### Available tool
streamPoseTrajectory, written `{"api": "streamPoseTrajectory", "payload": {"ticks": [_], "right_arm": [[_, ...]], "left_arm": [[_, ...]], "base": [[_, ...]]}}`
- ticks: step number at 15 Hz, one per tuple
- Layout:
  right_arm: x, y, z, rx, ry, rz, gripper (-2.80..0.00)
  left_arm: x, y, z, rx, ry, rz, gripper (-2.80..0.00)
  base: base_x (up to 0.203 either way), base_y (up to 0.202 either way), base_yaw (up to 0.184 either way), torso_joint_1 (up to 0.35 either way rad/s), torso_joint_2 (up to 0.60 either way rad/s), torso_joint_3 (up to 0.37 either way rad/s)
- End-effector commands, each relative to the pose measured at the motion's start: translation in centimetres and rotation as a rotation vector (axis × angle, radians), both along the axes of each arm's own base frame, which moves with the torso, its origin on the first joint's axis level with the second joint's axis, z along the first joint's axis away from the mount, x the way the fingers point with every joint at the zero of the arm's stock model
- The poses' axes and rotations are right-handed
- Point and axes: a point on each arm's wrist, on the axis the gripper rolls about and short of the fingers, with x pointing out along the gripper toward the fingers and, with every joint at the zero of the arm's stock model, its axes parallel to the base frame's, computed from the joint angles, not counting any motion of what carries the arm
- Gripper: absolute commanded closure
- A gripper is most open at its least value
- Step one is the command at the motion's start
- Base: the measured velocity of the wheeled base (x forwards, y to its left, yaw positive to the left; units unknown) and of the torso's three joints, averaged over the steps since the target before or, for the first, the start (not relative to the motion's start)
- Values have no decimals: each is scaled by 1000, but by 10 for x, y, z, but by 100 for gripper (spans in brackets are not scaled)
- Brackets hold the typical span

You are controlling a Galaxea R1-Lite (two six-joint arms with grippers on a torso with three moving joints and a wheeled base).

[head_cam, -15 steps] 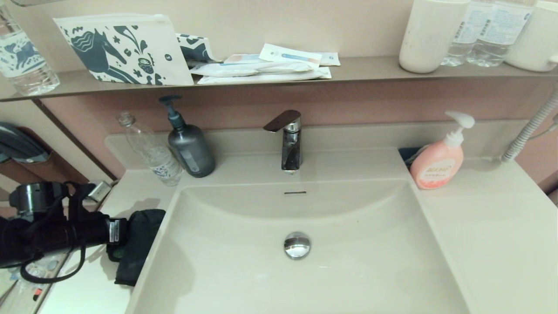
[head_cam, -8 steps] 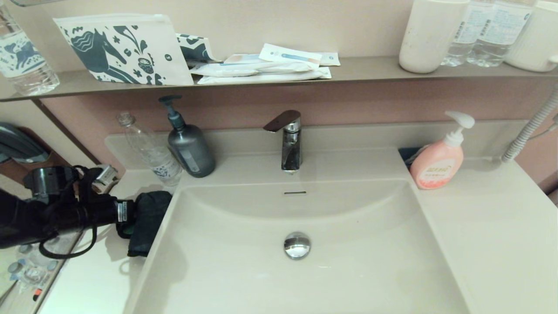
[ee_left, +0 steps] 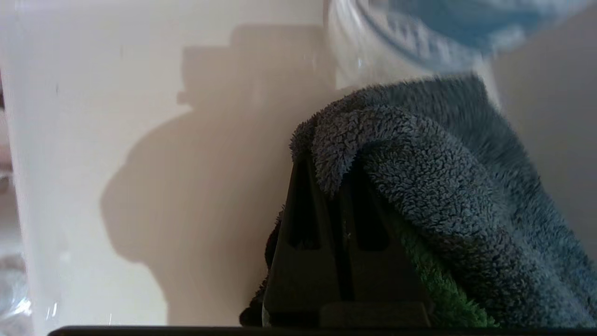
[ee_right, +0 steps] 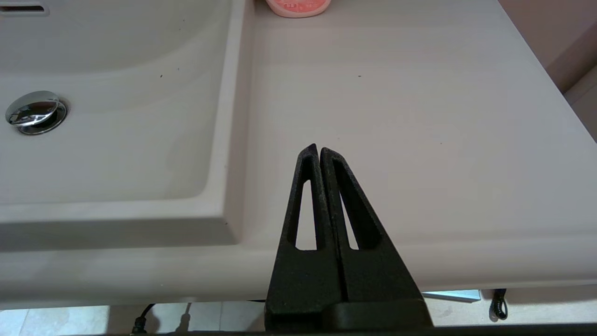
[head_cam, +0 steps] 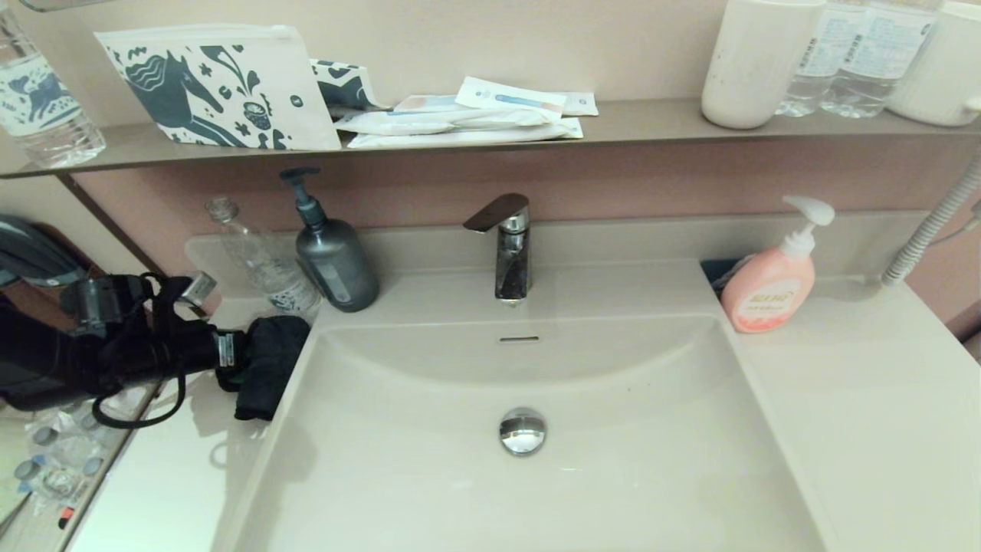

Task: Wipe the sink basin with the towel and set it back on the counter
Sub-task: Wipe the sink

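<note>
Your left end effector (head_cam: 234, 360) grips the small folded dark grey-black microfibre towel (head_cam: 268, 364) above the smooth off-white counter (head_cam: 843, 383), just left of the large rectangular off-white sink basin (head_cam: 613, 475).

The fingers are clenched on a fold, green inner face showing, the rest hanging loose. Watch the clear plastic bottle (head_cam: 264, 264) and dark grey pump bottle (head_cam: 331, 257) just beyond: a wide swing could topple them, and a thin pinch could let the cloth slip. Your right end effector (ee_right: 319, 154) waits pressed together at the counter's near right edge.
</note>
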Motion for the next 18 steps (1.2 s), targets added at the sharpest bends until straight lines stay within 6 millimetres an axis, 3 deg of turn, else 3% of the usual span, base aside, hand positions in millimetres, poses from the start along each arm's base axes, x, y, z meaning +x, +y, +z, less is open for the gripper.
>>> {"api": "streamPoseTrajectory", "payload": {"ticks": [1, 5, 10, 13, 18], "right_arm": [[0, 0, 0, 0, 2, 1, 0], [0, 0, 0, 0, 0, 1, 0], [0, 0, 0, 1, 2, 1, 0], [0, 0, 0, 1, 1, 1, 0], [0, 0, 0, 0, 1, 1, 0]], "left_arm": [[9, -3, -4, -6, -3, -14, 0], [26, 2, 2, 9, -48, -15, 0], [27, 12, 4, 19, -60, 5, 0], [17, 18, 3, 16, -43, 26, 0], [-25, 20, 1, -16, 19, 63, 0]], "base": [[0, 0, 0, 0, 0, 0], [0, 0, 0, 0, 0, 0], [0, 0, 0, 0, 0, 0], [0, 0, 0, 0, 0, 0], [0, 0, 0, 0, 0, 0]]}}
